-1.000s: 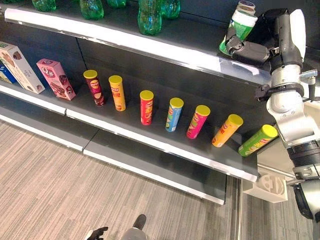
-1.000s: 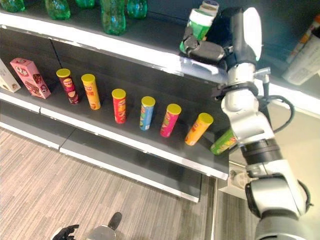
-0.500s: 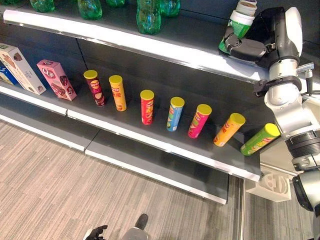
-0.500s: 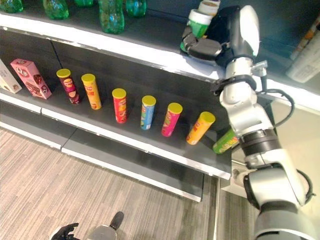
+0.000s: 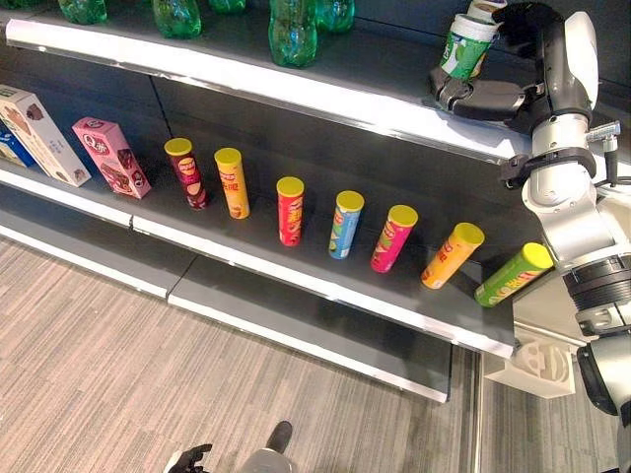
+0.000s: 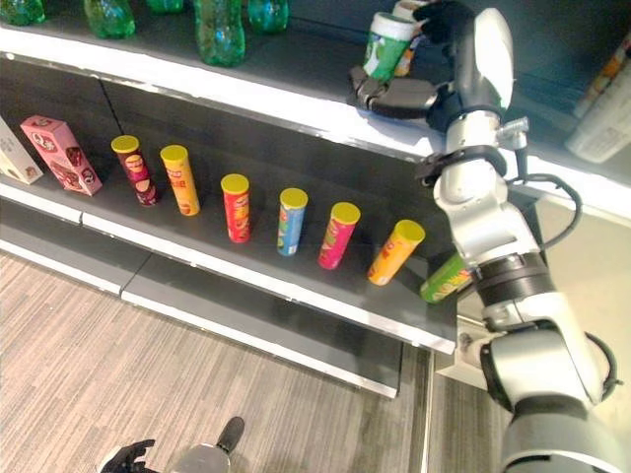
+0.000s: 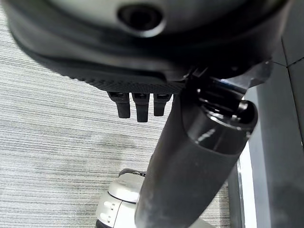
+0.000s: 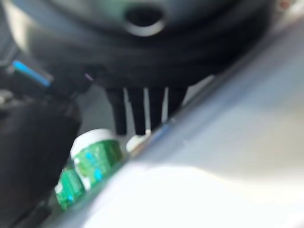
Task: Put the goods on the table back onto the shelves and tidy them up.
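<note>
Released — right hand's fingers have straightened and slipped off the green cup

Top shelf (image 5: 296, 94) first: right hand (image 5: 490, 97) hangs open beside the upright green cup (image 5: 461, 46), which stands behind the fingers (left hand (image 5: 190, 459) idle, low) — pulling straight back looks safest.

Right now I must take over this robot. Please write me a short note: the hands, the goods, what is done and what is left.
Right hand: open at the top shelf edge, beside the green cup.
Left hand: hangs low over the floor, fingers open, holding nothing.
Goods: the green cup stands upright on the top shelf, free of the hand. Seven tube cans stand in a row on the middle shelf.
Done: the cup is shelved.
Left: withdraw the right hand.
</note>
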You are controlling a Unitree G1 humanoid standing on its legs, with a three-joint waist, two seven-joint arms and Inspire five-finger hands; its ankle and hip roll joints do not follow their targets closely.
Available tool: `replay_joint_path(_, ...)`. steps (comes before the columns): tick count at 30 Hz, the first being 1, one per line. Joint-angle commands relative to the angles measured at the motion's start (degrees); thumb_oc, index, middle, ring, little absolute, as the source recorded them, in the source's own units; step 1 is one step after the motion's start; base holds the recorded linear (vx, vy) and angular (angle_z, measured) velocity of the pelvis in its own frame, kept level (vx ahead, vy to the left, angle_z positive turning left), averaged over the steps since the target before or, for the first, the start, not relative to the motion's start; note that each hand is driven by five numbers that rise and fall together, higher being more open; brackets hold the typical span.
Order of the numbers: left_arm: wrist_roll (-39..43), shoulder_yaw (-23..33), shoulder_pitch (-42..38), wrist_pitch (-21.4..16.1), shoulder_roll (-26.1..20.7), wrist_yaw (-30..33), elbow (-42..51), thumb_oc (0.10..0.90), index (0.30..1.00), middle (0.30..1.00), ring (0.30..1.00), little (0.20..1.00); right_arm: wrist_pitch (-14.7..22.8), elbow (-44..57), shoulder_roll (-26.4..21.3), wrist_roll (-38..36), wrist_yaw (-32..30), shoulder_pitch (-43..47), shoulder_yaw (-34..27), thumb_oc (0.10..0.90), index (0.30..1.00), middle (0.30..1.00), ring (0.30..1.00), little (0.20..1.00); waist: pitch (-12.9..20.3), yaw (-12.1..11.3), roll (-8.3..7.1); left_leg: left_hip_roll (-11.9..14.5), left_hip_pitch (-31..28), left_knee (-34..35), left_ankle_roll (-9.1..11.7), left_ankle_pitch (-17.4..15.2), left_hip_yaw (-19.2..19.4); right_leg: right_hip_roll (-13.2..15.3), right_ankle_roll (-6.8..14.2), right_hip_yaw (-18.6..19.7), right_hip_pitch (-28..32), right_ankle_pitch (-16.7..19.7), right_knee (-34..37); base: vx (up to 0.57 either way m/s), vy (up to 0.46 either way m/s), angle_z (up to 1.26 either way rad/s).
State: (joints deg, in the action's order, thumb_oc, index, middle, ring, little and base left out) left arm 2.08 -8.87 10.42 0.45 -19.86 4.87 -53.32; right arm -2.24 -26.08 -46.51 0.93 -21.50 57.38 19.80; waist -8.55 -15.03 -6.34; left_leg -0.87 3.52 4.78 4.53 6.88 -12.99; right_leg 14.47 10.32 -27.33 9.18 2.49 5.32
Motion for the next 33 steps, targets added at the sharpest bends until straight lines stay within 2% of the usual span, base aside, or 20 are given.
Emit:
replay_joint_path(1, -0.5, -3.7, -0.7, -0.9, -2.6, 1.9, -1.6, 0.8, 0.9, 0.9, 0.9, 0.9, 3.0, 4.0, -2.9, 0.5, -4.3, 6.8, -0.4, 0.8, 0.9, 0.9, 0.9, 0.9, 5.1, -0.7, 0.92, 2.4, -3.8, 0.2, -0.3, -7.6, 4.3, 3.3, 2.4, -2.0, -1.5, 2.9, -1.5, 0.0, 0.0, 0.0)
replay_joint_path(11, -1.3, -2.9, -1.0, -0.6, -2.3, 2.3, -1.7, 0.8, 0.9, 0.9, 0.9, 0.9, 4.2, 14.0, -4.7, 2.3, -7.2, 2.4, -7.0, 0.8, 0.9, 0.9, 0.9, 0.9, 5.3, 0.2, 0.96, 2.5, -4.4, 0.2, -0.4, -8.2, 5.0, 3.2, 2.4, -1.2, -1.7, 2.8, -1.5, 0.0, 0.0, 0.0)
replay_joint_path(13, -1.5, -2.3, -1.3, -0.4, -2.0, 2.7, -2.1, 0.8, 0.9, 0.9, 0.9, 0.9, 4.5, 18.9, -5.2, 3.7, -8.2, 0.3, -10.1, 0.8, 0.9, 0.9, 0.9, 0.9, 5.4, 0.8, 1.14, 2.6, -4.6, 0.2, -0.4, -8.3, 5.3, 3.1, 2.4, -0.8, -1.8, 2.6, -1.5, 0.0, -0.014, -0.08)
replay_joint_path(14, -2.1, -2.0, -1.5, -0.3, -1.6, 2.9, -2.3, 0.8, 0.9, 0.9, 0.9, 0.9, 5.1, 23.8, -5.7, 4.8, -9.1, -2.3, -13.8, 0.8, 0.9, 0.9, 0.9, 0.9, 5.6, 1.6, 1.3, 2.6, -4.6, 0.2, -0.5, -8.2, 5.5, 3.1, 2.4, -0.4, -2.1, 2.8, -1.3, 0.0, -0.021, -0.1)
replay_joint_path(20, -2.1, -1.4, -1.4, -0.2, -1.5, 2.8, -1.8, 0.8, 0.9, 0.9, 0.9, 0.9, 5.6, 31.8, -6.3, 6.2, -9.4, -7.1, -19.5, 0.8, 0.9, 0.9, 0.9, 0.9, 6.0, 3.0, 1.76, 3.0, -4.9, 0.2, -0.4, -8.4, 6.5, 2.8, 2.3, 0.6, -2.4, 2.8, -0.9, 0.0, -0.019, -0.06)
replay_joint_path(26, -2.3, -0.7, -1.1, -0.1, -1.4, 2.5, -1.0, 0.8, 0.9, 0.9, 0.9, 0.9, 7.4, 38.3, -6.5, 5.4, -8.5, -12.2, -24.5, 0.8, 0.9, 0.9, 0.9, 0.9, 6.4, 5.3, 2.63, 4.0, -5.7, 0.2, 0.0, -8.7, 8.3, 2.1, 2.0, 2.2, -2.9, 2.4, -0.6, -0.01, -0.037, -0.16)
replay_joint_path(30, -2.3, -0.6, -0.9, -0.1, -1.2, 2.3, -0.7, 0.8, 0.9, 0.9, 0.9, 0.9, 8.2, 40.4, -5.8, 4.2, -7.7, -14.8, -26.3, 0.8, 0.9, 0.9, 0.9, 0.9, 6.5, 5.9, 2.98, 4.5, -6.0, 0.2, 0.2, -8.9, 8.9, 1.9, 1.9, 2.9, -3.1, 2.3, -0.6, -0.01, -0.023, -0.18)
replay_joint_path(31, -2.3, -0.5, -0.9, -0.1, -1.2, 2.2, -0.5, 0.8, 0.9, 0.9, 0.9, 0.9, 8.6, 41.2, -5.5, 3.6, -7.2, -16.0, -27.0, 0.8, 0.9, 0.9, 0.9, 0.9, 6.6, 6.3, 3.2, 4.6, -6.2, 0.2, 0.3, -9.0, 9.2, 1.8, 1.9, 3.3, -3.1, 2.2, -0.5, -0.02, -0.043, -0.14)
replay_joint_path(32, -2.2, -0.2, -0.6, -0.2, -0.8, 1.6, 0.4, 0.8, 0.9, 0.9, 0.9, 0.9, 10.4, 43.1, -4.3, -0.4, -5.2, -19.7, -28.8, 0.8, 0.9, 0.9, 0.9, 0.9, 6.5, 7.6, 3.81, 5.3, -6.6, 0.2, 0.5, -9.0, 10.2, 1.4, 1.7, 4.0, -3.2, 2.0, -0.4, -0.02, -0.043, -0.22)
replay_joint_path(33, -2.2, -0.3, -0.5, -0.1, -1.0, 1.6, 0.5, 0.8, 0.9, 0.9, 0.9, 0.9, 10.5, 43.3, -4.3, -0.6, -5.0, -20.2, -29.2, 0.8, 0.9, 0.9, 0.9, 0.9, 6.5, 7.4, 3.74, 5.3, -6.7, 0.2, 0.6, -9.1, 10.3, 1.3, 1.7, 4.0, -3.2, 2.0, -0.4, -0.03, -0.052, -0.23)
